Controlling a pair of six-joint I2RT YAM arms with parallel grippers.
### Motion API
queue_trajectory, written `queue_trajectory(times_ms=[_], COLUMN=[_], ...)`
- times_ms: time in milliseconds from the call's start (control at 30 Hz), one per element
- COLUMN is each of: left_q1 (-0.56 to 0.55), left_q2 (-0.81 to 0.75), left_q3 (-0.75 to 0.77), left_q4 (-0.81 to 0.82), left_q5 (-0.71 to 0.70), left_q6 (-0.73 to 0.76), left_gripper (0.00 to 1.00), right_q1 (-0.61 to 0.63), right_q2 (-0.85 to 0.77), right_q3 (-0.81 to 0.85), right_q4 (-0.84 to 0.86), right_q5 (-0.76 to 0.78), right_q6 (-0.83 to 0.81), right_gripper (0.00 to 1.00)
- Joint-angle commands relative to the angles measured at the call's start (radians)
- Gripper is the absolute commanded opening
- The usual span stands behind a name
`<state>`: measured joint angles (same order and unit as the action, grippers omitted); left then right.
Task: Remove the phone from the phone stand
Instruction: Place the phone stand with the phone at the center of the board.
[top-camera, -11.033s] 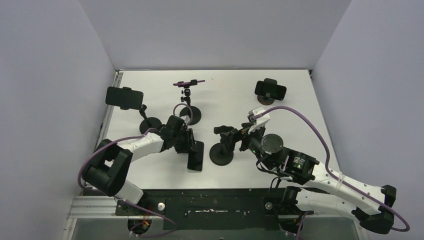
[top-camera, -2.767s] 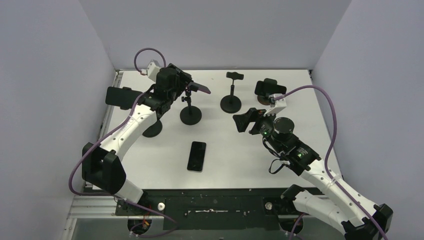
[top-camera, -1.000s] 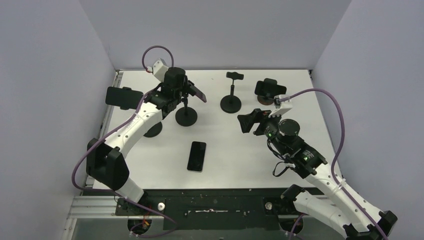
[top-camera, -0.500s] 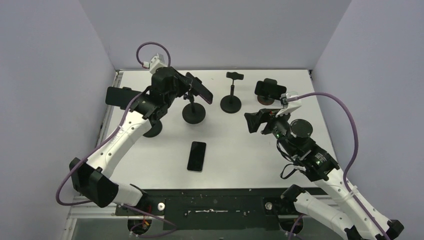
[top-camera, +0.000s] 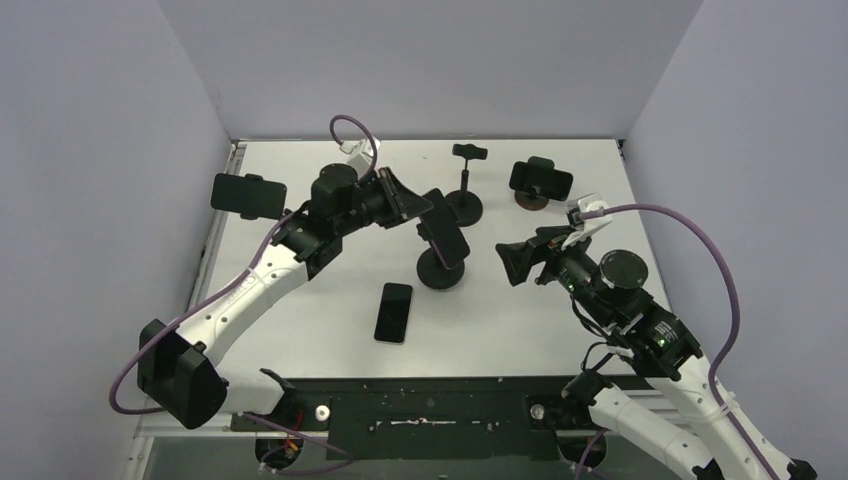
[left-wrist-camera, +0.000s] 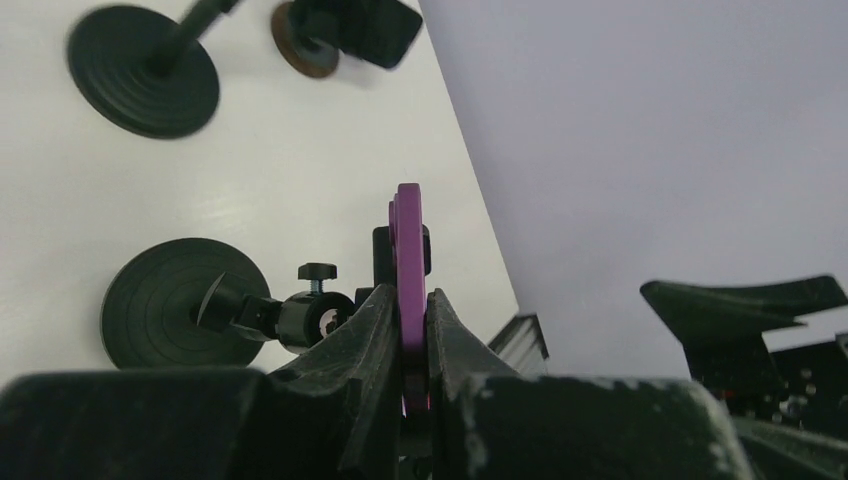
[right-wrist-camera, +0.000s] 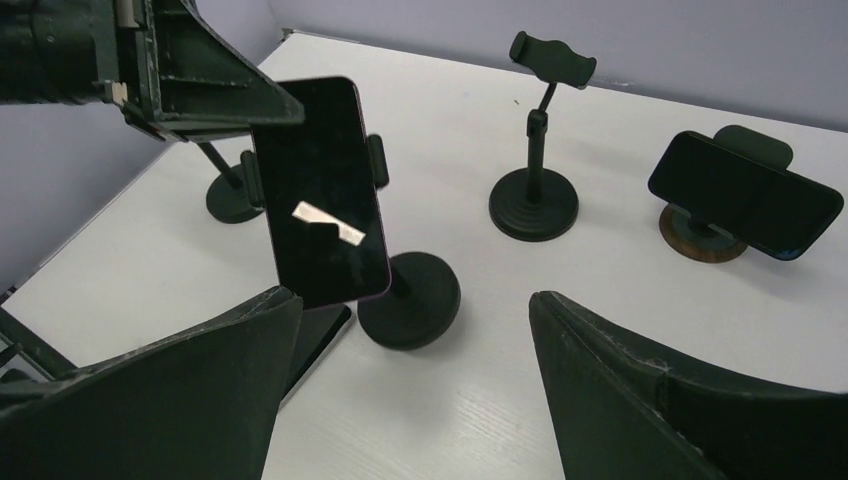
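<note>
A purple-edged phone (top-camera: 444, 233) sits in the clamp of a black stand with a round base (top-camera: 441, 272) at the table's middle. My left gripper (top-camera: 424, 214) is shut on the phone's upper edge. In the left wrist view the purple edge (left-wrist-camera: 408, 250) is pinched between both fingers (left-wrist-camera: 372, 330), above the stand's ball joint (left-wrist-camera: 322, 316). My right gripper (top-camera: 520, 262) is open and empty just right of the stand. The right wrist view shows the phone's dark screen (right-wrist-camera: 322, 190), tilted, still in the clamp, with the base (right-wrist-camera: 410, 298) between my open fingers.
A black phone (top-camera: 393, 312) lies flat near the front. An empty stand (top-camera: 462, 205) stands behind. A phone on a low stand (top-camera: 541, 180) is at the back right. Another phone on a stand (top-camera: 248, 195) is at the left.
My left gripper has carried the purple phone, with its stand, from the back of the table forward and right to the middle. My right arm has drawn back a little to the right.
</note>
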<state>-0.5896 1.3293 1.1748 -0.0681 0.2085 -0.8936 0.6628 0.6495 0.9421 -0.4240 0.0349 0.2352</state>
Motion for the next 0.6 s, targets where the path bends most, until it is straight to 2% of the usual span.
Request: queue_trajectory(times_ms=[0, 167, 400, 567], left_q1=[-0.024, -0.038, -0.041, -0.042], left_q2=[-0.052, -0.027, 0.028, 0.076], left_q3=[0.02, -0.02, -0.032, 0.013], left_q4=[0.303, 0.374, 0.368, 0.283], left_q5=[0.205, 0.296, 0.392, 0.449], left_q6=[0.022, 0.012, 0.046, 0.086], left_gripper=[0.0, 0.0, 0.0, 0.0], right_q1=[0.009, 0.009, 0.009, 0.009], right_q2=[-0.034, -0.04, -0.095, -0.112], right_q3=[-0.026, -0.076, -0.152, -0.194], right_q4=[0.008, 0.016, 0.066, 0.094], right_q5=[-0.027, 0.033, -0.078, -0.09], right_q6=[0.011, 0.107, 0.103, 0.118], right_gripper=[0.87, 0.89, 0.89, 0.89])
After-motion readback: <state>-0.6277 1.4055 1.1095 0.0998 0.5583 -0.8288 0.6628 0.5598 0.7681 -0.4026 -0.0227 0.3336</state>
